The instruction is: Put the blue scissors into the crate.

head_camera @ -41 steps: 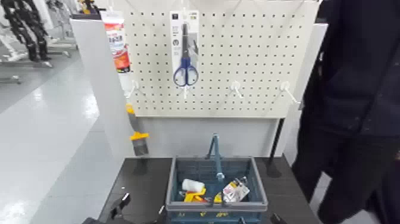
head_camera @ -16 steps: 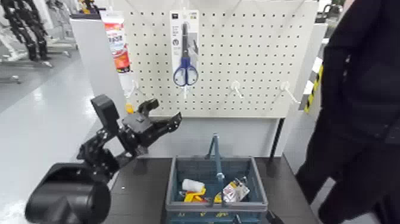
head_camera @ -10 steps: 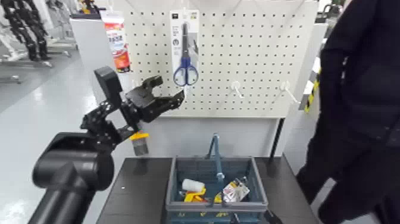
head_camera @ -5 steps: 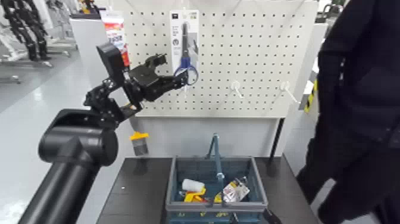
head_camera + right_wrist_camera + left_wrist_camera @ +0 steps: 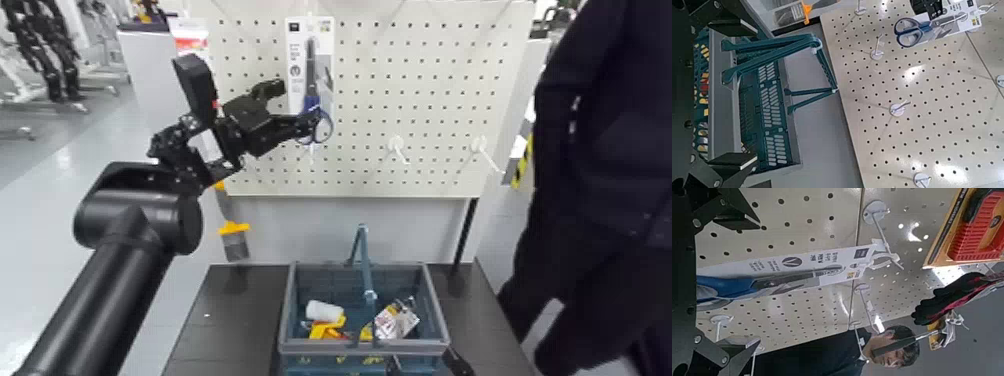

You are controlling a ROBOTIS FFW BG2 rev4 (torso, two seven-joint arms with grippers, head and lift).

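Note:
The blue scissors [image 5: 310,75] hang on their tall white card from a pegboard hook; the left wrist view shows the card [image 5: 805,265] and blue handles [image 5: 717,287]. My left gripper [image 5: 300,112] is raised to the board at the handle end. It is open, with one finger [image 5: 728,213] on each side of the handles and no grip on them. The grey-blue crate [image 5: 290,300] stands on the dark table below, its bail handle [image 5: 362,255] upright. My right gripper [image 5: 727,90] is low beside the crate [image 5: 750,94], open with nothing between its fingers.
A person in dark clothes [image 5: 600,180] stands close at the right. A red-and-white tube pack [image 5: 188,35] hangs left of the scissors, partly behind my arm. Bare hooks [image 5: 397,148] stick out of the board. A yellow-handled tool [image 5: 232,235] hangs lower left. Small packets [image 5: 395,320] lie in the crate.
My left arm has risen from the table and swung right toward the board. Its open gripper now stands at the scissors' handles. The scissors still hang on the hook.

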